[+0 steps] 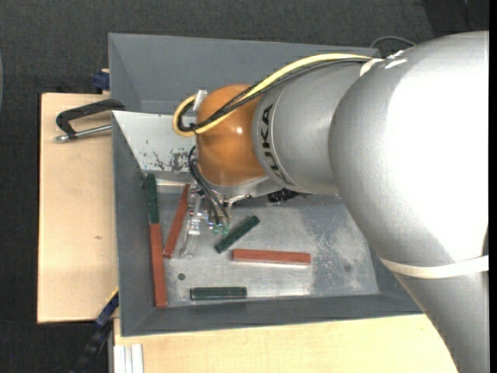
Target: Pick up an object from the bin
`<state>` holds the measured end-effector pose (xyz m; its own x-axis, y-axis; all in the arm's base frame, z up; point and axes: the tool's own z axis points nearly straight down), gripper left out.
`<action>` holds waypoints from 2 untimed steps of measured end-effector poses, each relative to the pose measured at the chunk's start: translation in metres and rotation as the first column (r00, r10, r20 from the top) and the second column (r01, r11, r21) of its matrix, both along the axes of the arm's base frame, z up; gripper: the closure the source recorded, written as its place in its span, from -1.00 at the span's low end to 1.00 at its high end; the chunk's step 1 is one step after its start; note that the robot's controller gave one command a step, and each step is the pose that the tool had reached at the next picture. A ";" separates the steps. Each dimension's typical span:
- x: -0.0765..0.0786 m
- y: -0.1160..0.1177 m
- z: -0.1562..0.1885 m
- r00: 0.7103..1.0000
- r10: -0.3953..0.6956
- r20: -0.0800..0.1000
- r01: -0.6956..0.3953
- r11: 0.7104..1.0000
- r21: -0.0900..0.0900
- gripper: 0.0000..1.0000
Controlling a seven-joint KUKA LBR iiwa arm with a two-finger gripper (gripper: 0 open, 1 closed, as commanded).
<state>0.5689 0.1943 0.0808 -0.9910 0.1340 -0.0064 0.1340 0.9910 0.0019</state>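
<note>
Metallic and small under the orange wrist cover (225,142), the gripper (203,222) hangs low over the floor of the grey bin (342,247). Whether it is wide or narrow I cannot tell, because the wrist hides much of it, and I see nothing held in it.

Two sticks lie closest. Just to the view's right of the gripper is a short dark green stick (237,234). Its long axis is slanted, with the lower end towards the gripper and the upper end away from it. Just to the view's left of the gripper is a thin red-brown stick (177,220), nearly upright in the view and leaning a little. I judge that one of these two is the likely pick, and the grip should close across its narrow side, not along its length.

Farther from the gripper, a red-brown bar (270,258) lies level below and to the right. A dark green bar (218,293) lies well below it.
</note>
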 end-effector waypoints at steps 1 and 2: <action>0.018 -0.116 -0.003 0.933 0.359 -0.004 -0.359 0.933 -0.001 1.00; 0.018 -0.116 -0.003 0.933 0.360 -0.004 -0.360 0.933 0.000 -1.00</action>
